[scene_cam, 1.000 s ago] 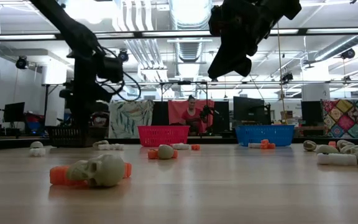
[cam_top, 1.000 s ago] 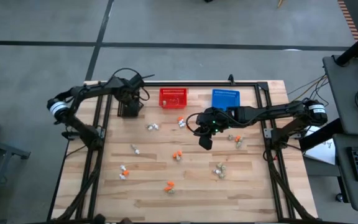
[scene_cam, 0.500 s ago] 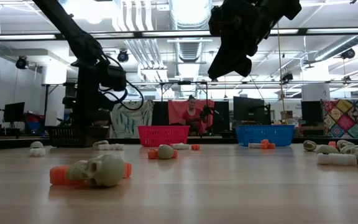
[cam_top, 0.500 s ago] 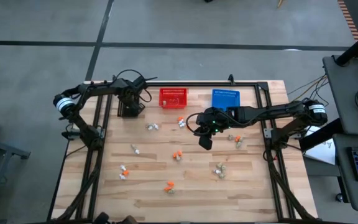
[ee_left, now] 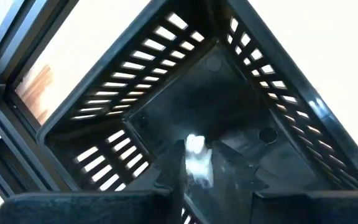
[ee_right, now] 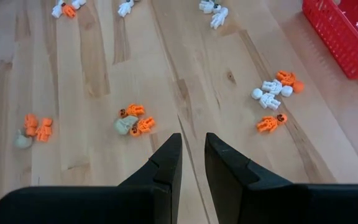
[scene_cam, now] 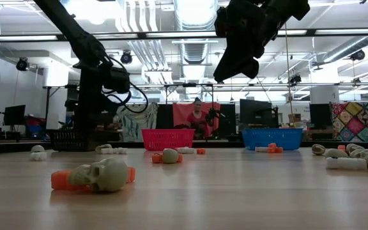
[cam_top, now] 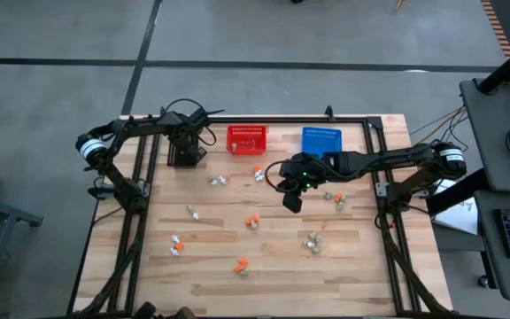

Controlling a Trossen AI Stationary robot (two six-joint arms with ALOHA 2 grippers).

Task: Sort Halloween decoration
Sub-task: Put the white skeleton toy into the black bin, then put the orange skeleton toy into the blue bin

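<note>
Right hand [cam_top: 291, 202] over wooden table [cam_top: 273, 257]

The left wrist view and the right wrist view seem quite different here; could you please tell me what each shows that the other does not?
Only the left wrist view shows the inside of the black basket, with a white trinket in it. Only the right wrist view shows scattered orange and white trinkets, a beige skull and the corner of the red basket, with the right gripper slightly parted and holding nothing. Both share dark fingers at the bottom.

Three mesh baskets stand on the table: one black [cam_top: 185, 152], one red [cam_top: 246, 139], one blue [cam_top: 320, 141].
</note>
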